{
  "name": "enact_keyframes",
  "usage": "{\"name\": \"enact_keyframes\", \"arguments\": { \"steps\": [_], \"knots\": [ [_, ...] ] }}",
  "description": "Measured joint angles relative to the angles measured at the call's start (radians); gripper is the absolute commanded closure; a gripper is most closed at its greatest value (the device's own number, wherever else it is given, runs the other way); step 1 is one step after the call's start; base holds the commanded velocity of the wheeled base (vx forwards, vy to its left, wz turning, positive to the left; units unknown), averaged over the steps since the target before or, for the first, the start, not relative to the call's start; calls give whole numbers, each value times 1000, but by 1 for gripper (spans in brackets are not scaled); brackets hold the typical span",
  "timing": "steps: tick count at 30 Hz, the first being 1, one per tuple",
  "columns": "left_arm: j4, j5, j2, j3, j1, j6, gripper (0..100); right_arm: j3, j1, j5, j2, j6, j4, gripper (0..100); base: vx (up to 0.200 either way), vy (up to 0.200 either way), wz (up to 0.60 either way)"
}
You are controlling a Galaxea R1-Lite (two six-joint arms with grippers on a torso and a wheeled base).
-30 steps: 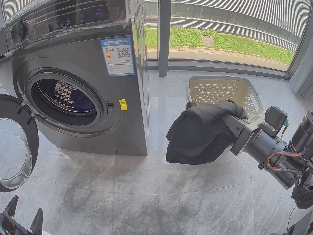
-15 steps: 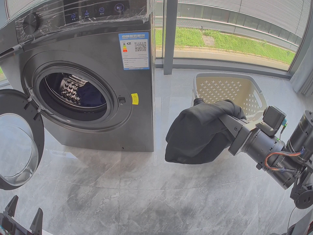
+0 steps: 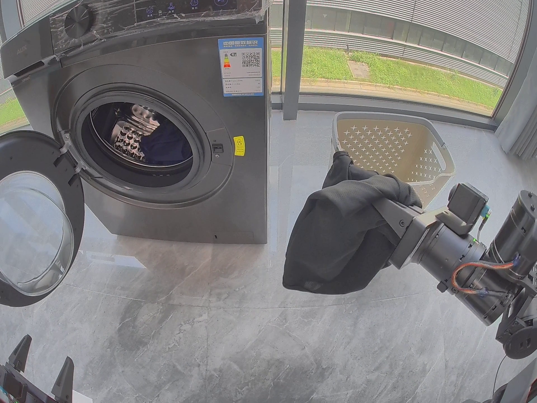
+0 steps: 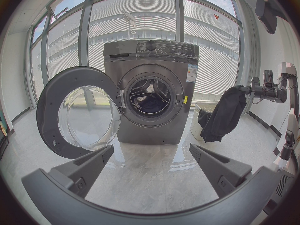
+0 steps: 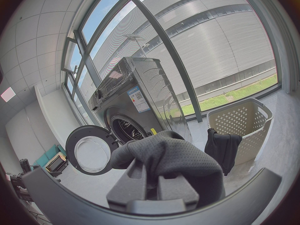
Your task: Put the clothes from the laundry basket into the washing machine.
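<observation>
- Grey front-loading washing machine (image 3: 235,158): stands on the pale grey marble-patterned floor (image 3: 224,320) in front of a tall window (image 3: 403,40). Clear plastic film covers its control panel.
- Round glass-centred door (image 3: 33,236): swung wide open to the side of the machine. It leaves the perforated steel drum (image 3: 131,135) exposed, with dark blue clothing (image 3: 168,144) lying inside.
- Beige plastic laundry basket (image 3: 430,141), walls pierced with small stars: on the floor to the robot's right of the machine, with a strip of floor between them.
- Black mesh-textured garment (image 3: 335,236): held off the floor as a hanging bundle in front of the basket and well apart from the drum opening. Another black garment hangs at the basket's near corner and drapes over its rim there.
- Right gripper (image 5: 153,175): level with the basket and clamped tight on the top of the garment. Cloth bunches between its fingers (image 5: 176,185) and spills over them.
- Left gripper (image 4: 150,149): well above the floor, facing the open drum from well back. It is spread wide with nothing in it.
</observation>
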Motion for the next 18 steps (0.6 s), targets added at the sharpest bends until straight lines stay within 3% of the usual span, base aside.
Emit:
{"name": "enact_keyframes", "arguments": {
  "steps": [18],
  "knots": [
    [0,0,0,0,0,0,0,-1,-2,0,5,1,0,100,0,200,0]
  ]
}}
